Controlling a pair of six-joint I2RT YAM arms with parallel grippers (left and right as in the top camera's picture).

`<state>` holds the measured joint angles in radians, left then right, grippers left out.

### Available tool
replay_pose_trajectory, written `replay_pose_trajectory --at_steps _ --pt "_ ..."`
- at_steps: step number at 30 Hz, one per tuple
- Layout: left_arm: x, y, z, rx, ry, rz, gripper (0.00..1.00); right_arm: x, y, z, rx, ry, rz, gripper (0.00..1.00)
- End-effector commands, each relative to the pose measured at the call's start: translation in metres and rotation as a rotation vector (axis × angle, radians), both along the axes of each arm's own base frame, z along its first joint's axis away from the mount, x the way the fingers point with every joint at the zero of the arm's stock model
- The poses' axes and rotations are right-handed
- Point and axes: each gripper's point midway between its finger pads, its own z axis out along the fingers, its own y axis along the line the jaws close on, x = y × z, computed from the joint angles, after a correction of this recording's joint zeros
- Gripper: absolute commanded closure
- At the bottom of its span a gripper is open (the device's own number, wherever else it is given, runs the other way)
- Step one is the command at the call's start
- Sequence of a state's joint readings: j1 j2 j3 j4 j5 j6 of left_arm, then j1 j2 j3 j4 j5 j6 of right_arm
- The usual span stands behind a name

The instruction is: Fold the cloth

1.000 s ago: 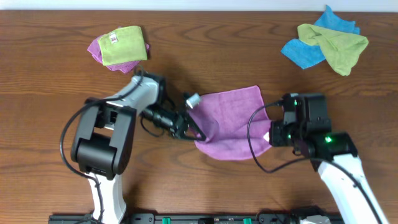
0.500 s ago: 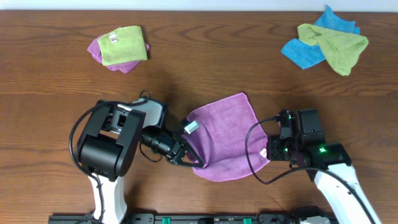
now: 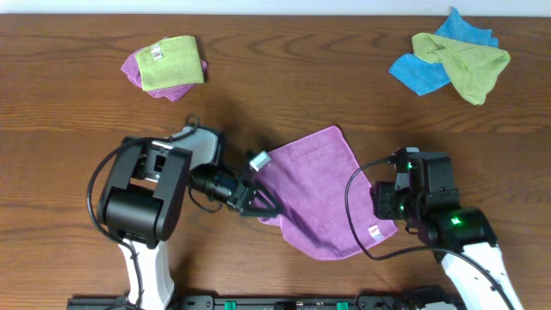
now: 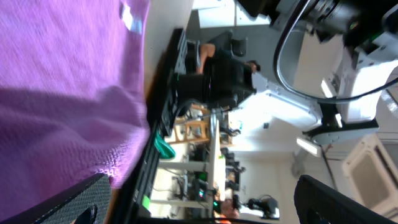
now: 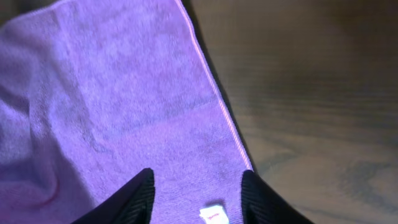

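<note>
The cloth (image 3: 323, 194), a lilac-purple towel, lies spread on the wooden table (image 3: 284, 86) between the two arms. Its white tag (image 3: 376, 231) sits near its lower right corner. My left gripper (image 3: 263, 205) is at the cloth's left edge with its fingers wide open and nothing between them. In the left wrist view the cloth (image 4: 62, 87) fills the upper left, and the left gripper (image 4: 199, 205) gapes wide. My right gripper (image 3: 381, 211) hangs over the right edge. In the right wrist view the right gripper (image 5: 199, 196) stands open well above the cloth (image 5: 112, 106), with the tag (image 5: 213, 214) between its fingers.
A folded lime-green cloth on a small purple wad (image 3: 164, 67) lies at the back left. A heap of blue and green cloths (image 3: 452, 56) lies at the back right. The table's front edge runs close behind both arm bases.
Both grippers have opened and let go of the cloth. The cloth now lies flatter and reaches further toward the front right. The right arm has shifted slightly toward the front.
</note>
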<state>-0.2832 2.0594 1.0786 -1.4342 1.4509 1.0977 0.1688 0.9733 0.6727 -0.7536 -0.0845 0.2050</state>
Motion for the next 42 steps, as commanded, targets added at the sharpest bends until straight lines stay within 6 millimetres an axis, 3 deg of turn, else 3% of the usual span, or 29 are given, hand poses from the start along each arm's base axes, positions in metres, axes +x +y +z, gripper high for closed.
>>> replay_pose_trajectory --at_steps 1,6,14,17,24,27,31,37,42 --pt "0.019 0.004 0.007 0.002 -0.059 0.005 0.05 0.013 0.0 0.021 -0.015 -0.07 0.006 0.53" --pt "0.042 0.009 0.021 0.025 -0.128 -0.007 0.05 0.025 0.002 0.034 -0.004 -0.127 0.005 0.52" --pt "0.05 0.014 0.023 0.077 -0.157 -0.041 0.05 0.032 0.028 0.038 0.103 -0.146 0.095 0.55" --pt "0.061 0.022 0.025 0.081 -0.175 -0.012 0.04 0.041 0.051 0.025 0.167 -0.112 0.171 0.54" --pt "0.097 0.057 0.031 0.128 -0.214 0.097 0.04 0.05 0.129 -0.011 0.292 -0.04 0.396 0.52" --pt "0.111 0.073 0.031 0.15 -0.218 0.153 0.04 0.047 0.161 -0.022 0.309 -0.009 0.478 0.49" --pt "0.133 0.099 0.033 0.172 -0.238 0.248 0.04 0.054 0.2 -0.029 0.311 -0.001 0.563 0.53" --pt "0.156 0.134 0.037 0.238 -0.251 0.339 0.04 0.061 0.233 -0.045 0.348 0.054 0.618 0.61" --pt "0.177 0.158 0.036 0.323 -0.238 0.412 0.05 0.059 0.249 -0.065 0.381 0.116 0.634 0.67"
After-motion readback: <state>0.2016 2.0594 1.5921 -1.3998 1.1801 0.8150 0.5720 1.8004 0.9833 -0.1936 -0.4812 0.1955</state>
